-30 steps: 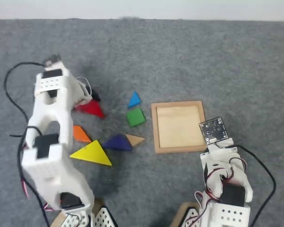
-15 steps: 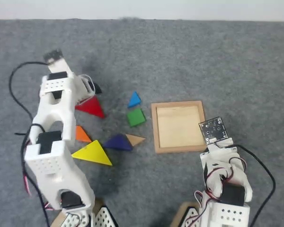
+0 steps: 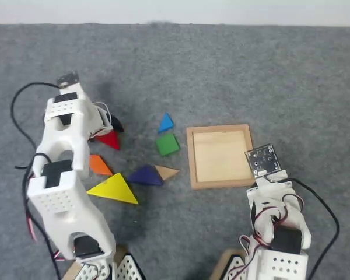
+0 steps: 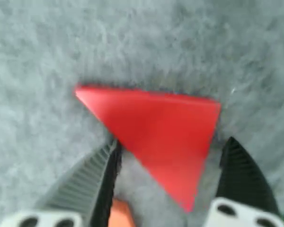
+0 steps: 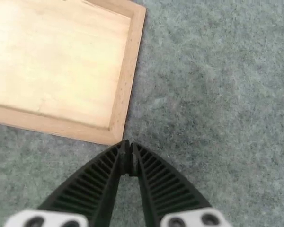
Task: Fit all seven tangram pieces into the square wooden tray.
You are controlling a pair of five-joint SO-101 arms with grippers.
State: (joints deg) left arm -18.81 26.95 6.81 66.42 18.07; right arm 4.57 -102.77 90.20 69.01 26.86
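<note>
The red triangle (image 4: 156, 127) lies on the grey carpet between the open fingers of my left gripper (image 4: 173, 143), one finger (image 4: 100, 172) on each side of it. In the high view the left gripper (image 3: 108, 129) covers part of the red triangle (image 3: 110, 140). Other pieces lie loose to the left of the tray: orange (image 3: 99, 165), yellow triangle (image 3: 114, 189), dark blue triangle (image 3: 144, 175), tan triangle (image 3: 166, 172), green square (image 3: 167, 144), small blue triangle (image 3: 165, 123). The square wooden tray (image 3: 191, 157) holds nothing. My right gripper (image 5: 129, 156) is shut beside the tray's corner (image 5: 125, 94).
The right arm (image 3: 274, 221) stands at the front right, just before the tray. Cables loop around the left arm (image 3: 58, 175). Open grey carpet stretches behind the pieces and to the right of the tray.
The left gripper came down a little over the red triangle, covering more of it; the triangle now sits slightly farther left. The right arm has not moved.
</note>
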